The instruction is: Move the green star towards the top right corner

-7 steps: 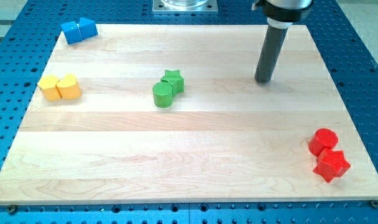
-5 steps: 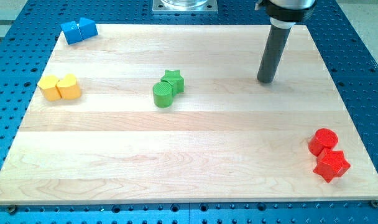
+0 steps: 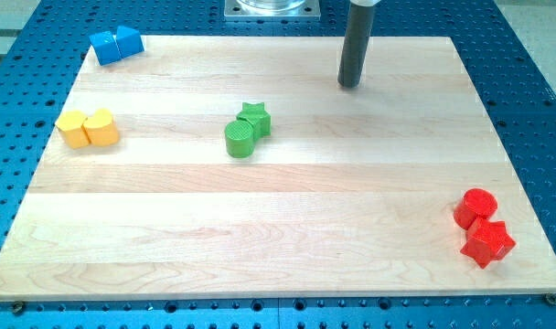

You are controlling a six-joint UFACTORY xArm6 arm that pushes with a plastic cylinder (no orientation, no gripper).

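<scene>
The green star [image 3: 255,119] lies a little left of the board's middle, in the upper half. A green cylinder [image 3: 241,140] touches it at its lower left. My tip [image 3: 350,85] rests on the board near the view's top, to the upper right of the green star and well apart from it. It touches no block.
Two blue blocks [image 3: 115,44] sit at the top left corner. Two yellow blocks [image 3: 88,128] sit at the left edge. A red cylinder [image 3: 476,206] and a red star [image 3: 487,242] sit at the bottom right. The wooden board [image 3: 287,228] lies on a blue perforated table.
My tip has moved to the view's left and up, from the upper right area toward the top middle. No block has moved.
</scene>
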